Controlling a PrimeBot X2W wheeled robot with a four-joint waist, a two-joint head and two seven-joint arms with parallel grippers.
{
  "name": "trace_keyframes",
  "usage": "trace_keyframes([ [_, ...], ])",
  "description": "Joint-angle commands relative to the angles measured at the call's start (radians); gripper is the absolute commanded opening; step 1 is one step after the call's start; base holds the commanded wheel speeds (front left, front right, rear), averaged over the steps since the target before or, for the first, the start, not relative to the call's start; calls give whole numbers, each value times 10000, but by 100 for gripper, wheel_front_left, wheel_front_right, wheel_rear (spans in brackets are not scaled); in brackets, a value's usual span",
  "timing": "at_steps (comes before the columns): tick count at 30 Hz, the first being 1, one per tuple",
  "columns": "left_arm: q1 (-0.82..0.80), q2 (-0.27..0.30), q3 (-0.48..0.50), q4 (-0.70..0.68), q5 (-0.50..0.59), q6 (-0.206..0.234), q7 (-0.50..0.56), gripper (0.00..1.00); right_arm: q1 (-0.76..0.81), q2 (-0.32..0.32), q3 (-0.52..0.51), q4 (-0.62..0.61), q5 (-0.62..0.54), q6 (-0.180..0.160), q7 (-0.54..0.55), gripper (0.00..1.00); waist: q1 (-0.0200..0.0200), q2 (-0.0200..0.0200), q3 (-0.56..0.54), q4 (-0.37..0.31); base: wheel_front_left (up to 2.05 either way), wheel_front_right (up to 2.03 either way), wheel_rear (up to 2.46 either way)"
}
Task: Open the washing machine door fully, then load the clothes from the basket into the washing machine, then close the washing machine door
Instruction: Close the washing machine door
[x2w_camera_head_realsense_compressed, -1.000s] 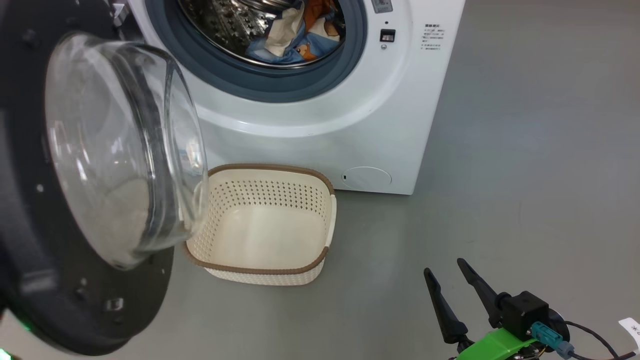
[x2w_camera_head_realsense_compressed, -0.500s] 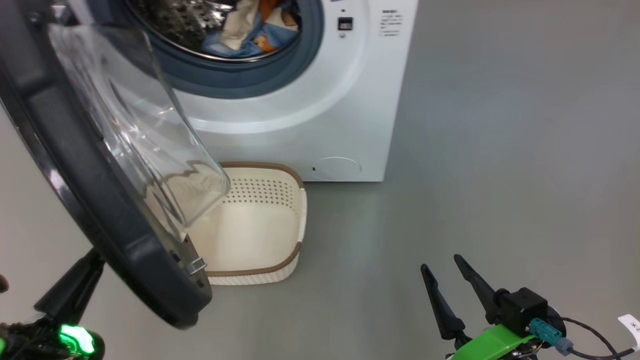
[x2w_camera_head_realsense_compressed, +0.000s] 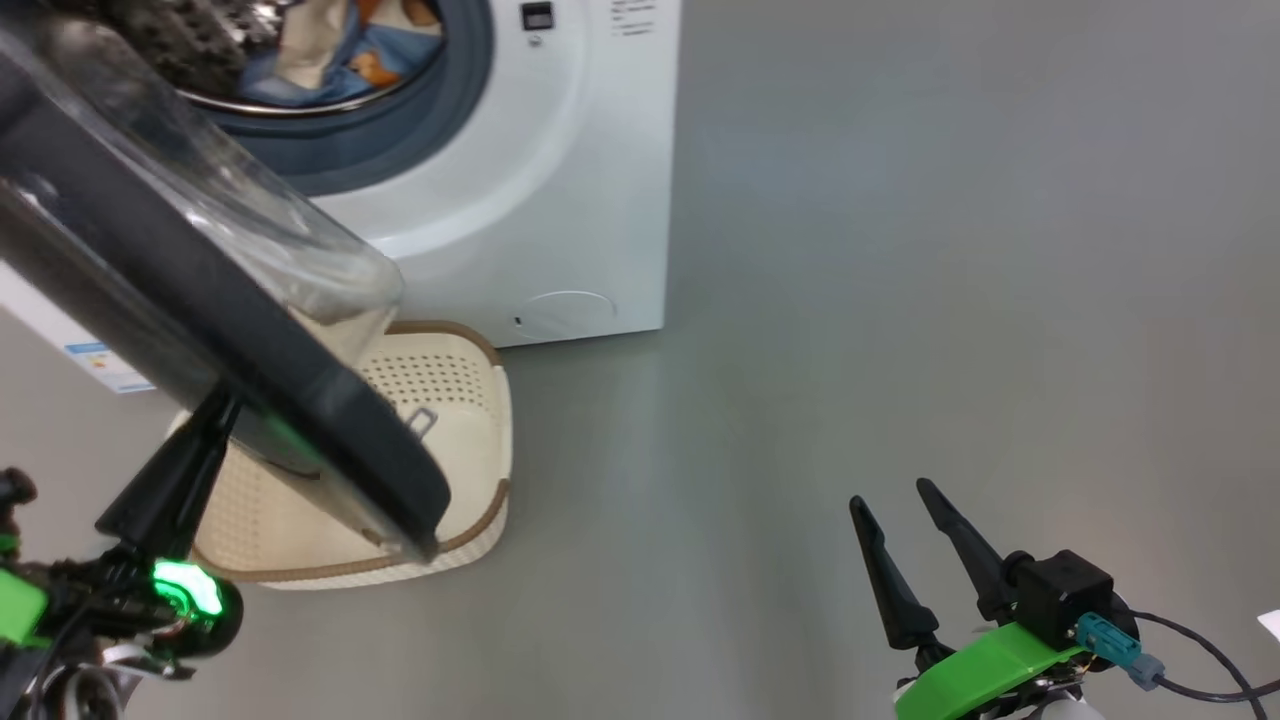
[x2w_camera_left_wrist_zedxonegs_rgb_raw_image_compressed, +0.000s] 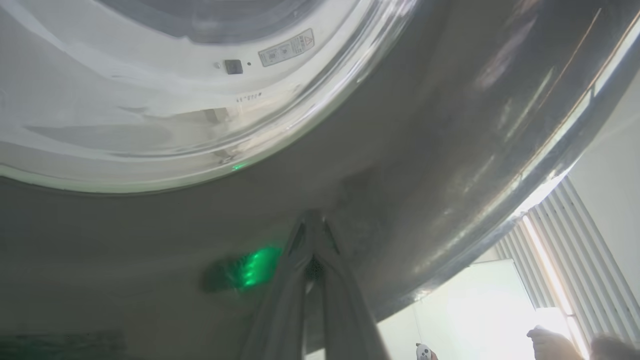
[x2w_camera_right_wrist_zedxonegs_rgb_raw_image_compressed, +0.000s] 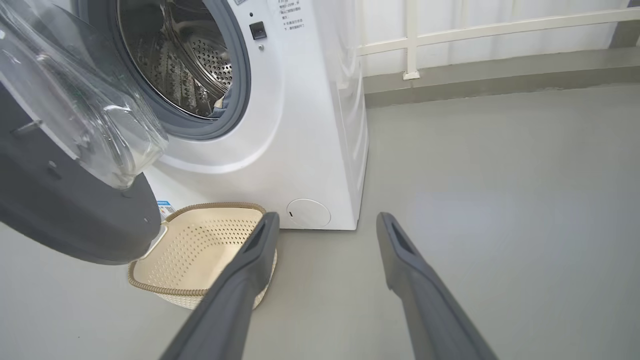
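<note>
The glossy black washing machine door (x2w_camera_head_realsense_compressed: 250, 350) stands half-swung above the perforated cream basket (x2w_camera_head_realsense_compressed: 492, 400). My left gripper (x2w_camera_left_wrist_zedxonegs_rgb_raw_image_compressed: 312, 220), fingers pinched together, has its tips against the door's outer face. My right gripper (x2w_camera_head_realsense_compressed: 889, 492) is spread wide, holding nothing, above the smooth grey floor (x2w_camera_head_realsense_compressed: 850, 300).

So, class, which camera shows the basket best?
Right wrist view: the basket sits mostly open to sight, and what shows of its inside looks empty. In the head view the door covers much of the basket.
</note>
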Motion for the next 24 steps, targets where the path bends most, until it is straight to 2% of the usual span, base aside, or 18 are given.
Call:
trace_keyframes([
  [1,-435,115,86,-371,71,-101,12,0,-209,13,186,-253,16,27,-49,100,0,0,276,-453,0,0,0],
  [13,-1766,104,-322,44,666,-102,-1019,0,-379,13,179,-463,182,27,-49,100,0,0,876,-1347,0,0,0],
  [24,-2669,103,-111,741,1031,-103,-1915,0,-515,13,181,-586,323,27,-49,100,0,0,1151,-1804,0,0,0],
])
